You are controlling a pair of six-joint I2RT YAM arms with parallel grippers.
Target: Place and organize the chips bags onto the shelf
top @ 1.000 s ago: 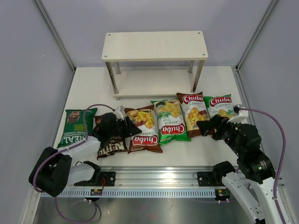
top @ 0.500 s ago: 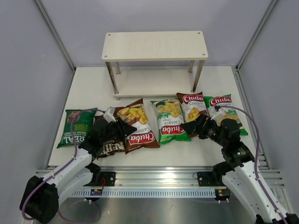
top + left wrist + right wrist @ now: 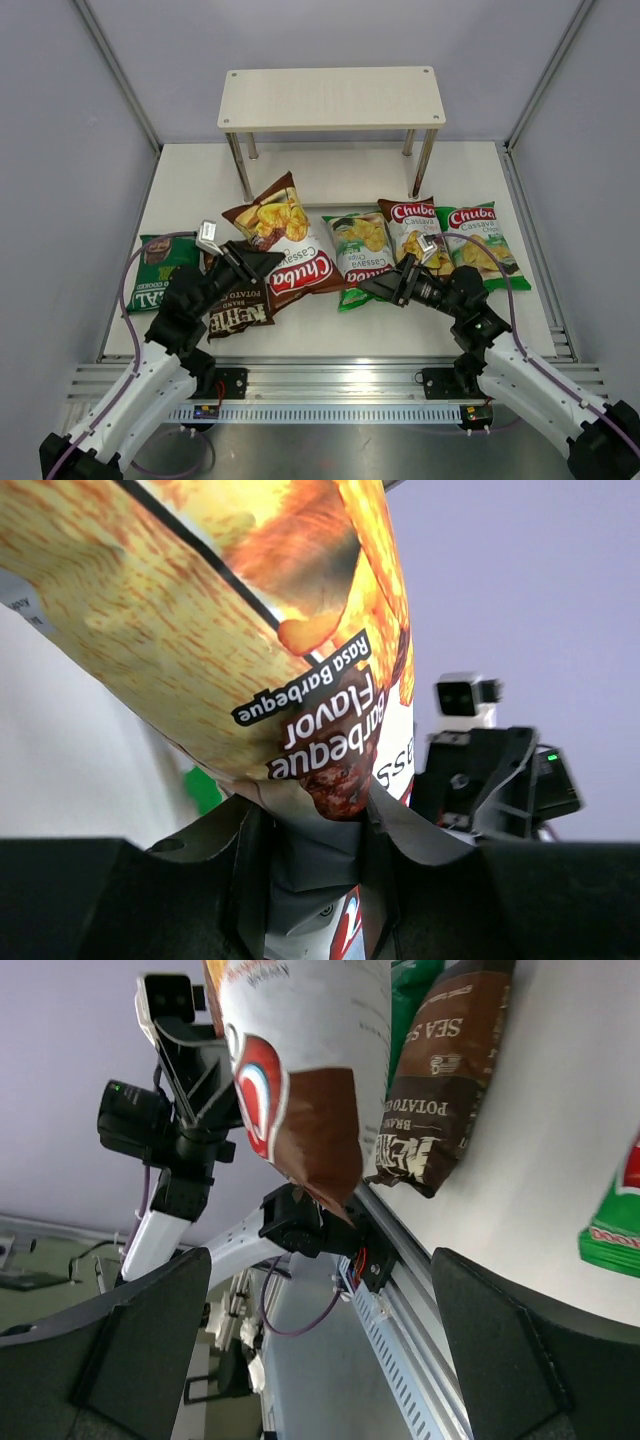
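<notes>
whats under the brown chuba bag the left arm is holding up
The brown Chuba bag is held up by the left gripper. In the right wrist view, white table and part of the Kettle bag show below it. From above, the bag hides that patch.

Shelf (image 3: 330,97): two cream boards on thin silver legs, stood upright at the table's far side. Brown Chuba bag (image 3: 283,240) is held off the table, tilted, pinched at its left edge by the left gripper (image 3: 262,270). Kettle bag (image 3: 238,308) and REAL bag (image 3: 150,275) are laid flat at left. Green Chuba bag (image 3: 358,240), second brown Chuba bag (image 3: 410,228) and second green Chuba bag (image 3: 482,235) are laid side by side at right.
</notes>
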